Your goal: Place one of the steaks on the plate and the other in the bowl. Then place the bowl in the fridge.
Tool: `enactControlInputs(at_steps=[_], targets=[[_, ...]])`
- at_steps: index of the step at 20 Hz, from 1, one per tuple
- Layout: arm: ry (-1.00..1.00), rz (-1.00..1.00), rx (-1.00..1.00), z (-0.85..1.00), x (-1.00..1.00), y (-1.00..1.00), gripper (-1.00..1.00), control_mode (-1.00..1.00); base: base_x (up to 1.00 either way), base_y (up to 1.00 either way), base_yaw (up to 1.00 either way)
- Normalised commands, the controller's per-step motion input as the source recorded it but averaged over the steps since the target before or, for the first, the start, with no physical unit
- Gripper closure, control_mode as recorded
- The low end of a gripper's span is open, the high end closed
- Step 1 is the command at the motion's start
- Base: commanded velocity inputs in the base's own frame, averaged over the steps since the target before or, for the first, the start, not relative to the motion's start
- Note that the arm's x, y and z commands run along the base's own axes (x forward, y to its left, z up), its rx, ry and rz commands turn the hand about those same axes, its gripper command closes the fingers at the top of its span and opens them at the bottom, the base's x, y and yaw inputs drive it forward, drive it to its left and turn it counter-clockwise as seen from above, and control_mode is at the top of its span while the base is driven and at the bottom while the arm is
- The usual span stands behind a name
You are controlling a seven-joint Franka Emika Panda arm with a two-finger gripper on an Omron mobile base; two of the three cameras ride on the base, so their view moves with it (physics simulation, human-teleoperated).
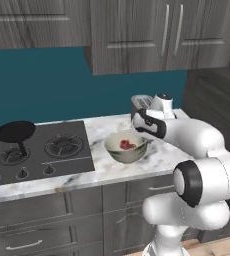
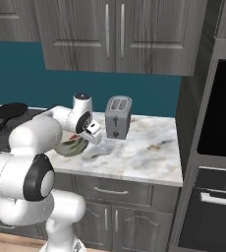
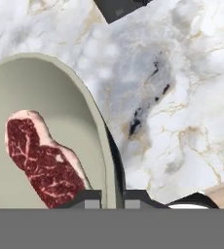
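bowl [image 1: 125, 147]: sitting on counter [image 1: 112, 170] near front edge, just right of stove [image 1: 37, 152]
steak [image 1: 127, 145]: lying inside bowl
arm [image 1: 187, 135]: reaching over bowl's right rim

A: What carries everything?
B: A white marble counter [image 1: 102, 172] with grey and gold veins, over grey drawers.
A: What sits directly on it?
B: A beige bowl [image 1: 125, 147] near the front edge, just right of the gas cooktop [image 1: 34, 152]. A grey toaster [image 2: 118, 117] stands upright farther back, apart from the bowl.
A: And the cooktop?
B: Set into the counter's left part.
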Motion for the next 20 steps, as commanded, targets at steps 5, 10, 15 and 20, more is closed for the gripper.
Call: enactControlInputs(at_steps=[5, 10, 15, 20], targets=[[-0.07, 0.01, 0.20, 0.94, -0.70, 0.11, 1.00, -1.00, 0.00, 0.00, 0.00], [-0.01, 0.02, 0.19, 0.84, -0.75, 0.12, 1.00, -1.00, 0.00, 0.00, 0.00], [-0.01, 0.10, 0.09, 0.27, -0.57, 0.00, 1.00, -1.00, 0.00, 0.00, 0.00], [-0.13, 0.06, 0.00, -0.07, -0.34, -0.01, 1.00, -1.00, 0.00, 0.00, 0.00]])
